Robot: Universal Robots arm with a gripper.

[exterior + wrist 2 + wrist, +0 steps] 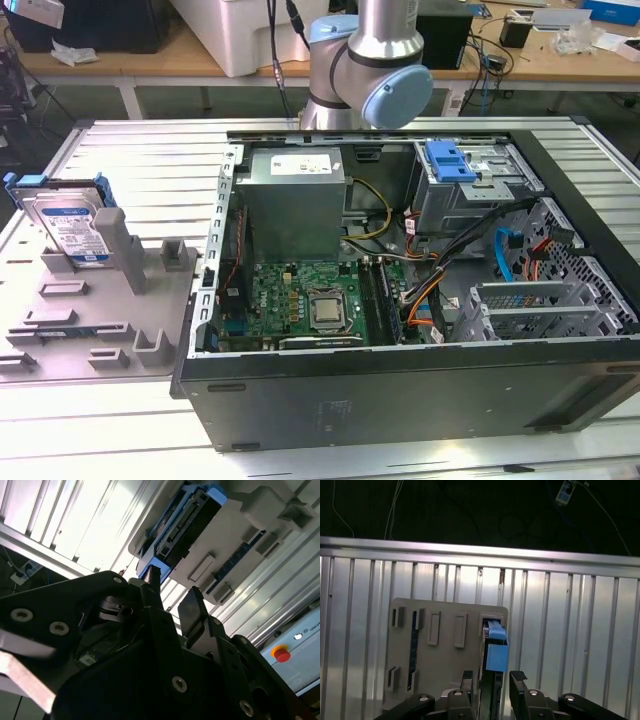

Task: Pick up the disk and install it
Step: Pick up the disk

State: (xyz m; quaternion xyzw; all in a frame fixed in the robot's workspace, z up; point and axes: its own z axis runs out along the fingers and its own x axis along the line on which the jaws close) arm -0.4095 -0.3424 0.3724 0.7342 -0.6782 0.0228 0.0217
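The disk (68, 225), a silver drive with a white-and-blue label in a blue carrier rail, stands on edge in a slot of the grey fixture plate (110, 330) at the exterior view's left. In the first wrist view I look down on the disk's blue-railed edge (493, 642) from well above. My gripper (492, 680) is open, its two black fingers apart with the disk's edge lined up in the gap. The second wrist view shows the gripper (170, 592) still short of the disk (182, 522). Nothing is held.
An open computer case (560, 370) lies on the slatted metal table (140, 150), with a motherboard, cables and a blue-handled grey drive cage (455, 165) inside. The arm's base joint (370, 70) stands behind the case. A red button (282, 654) sits on a light blue box.
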